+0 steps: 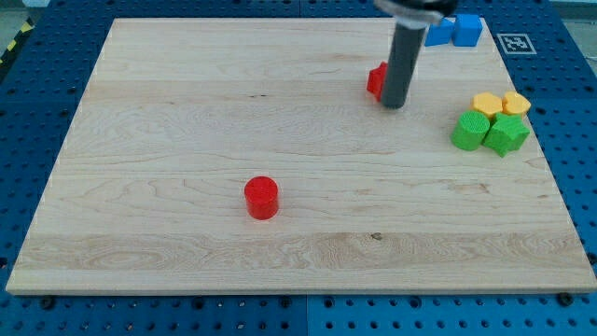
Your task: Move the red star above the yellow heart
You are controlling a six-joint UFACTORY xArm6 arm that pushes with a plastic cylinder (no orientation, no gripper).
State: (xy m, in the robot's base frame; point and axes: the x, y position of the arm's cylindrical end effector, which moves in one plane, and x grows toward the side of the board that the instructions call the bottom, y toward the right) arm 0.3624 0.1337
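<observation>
The red star (pixel 376 80) lies at the view's upper middle-right, mostly hidden behind my rod. My tip (pixel 394 104) rests against its right side, touching or almost touching it. Two yellow blocks lie at the view's right: one (pixel 487 103) and another (pixel 516 103) beside it; I cannot tell which is the heart. The red star is to the left of them, a little higher in the view.
Two green blocks (pixel 471 130) (pixel 506 134) lie just below the yellow ones. Two blue blocks (pixel 437 34) (pixel 467 29) lie at the board's top edge near my rod. A red cylinder (pixel 262 197) stands at the lower middle. The wooden board (pixel 187 112) lies on a blue pegboard.
</observation>
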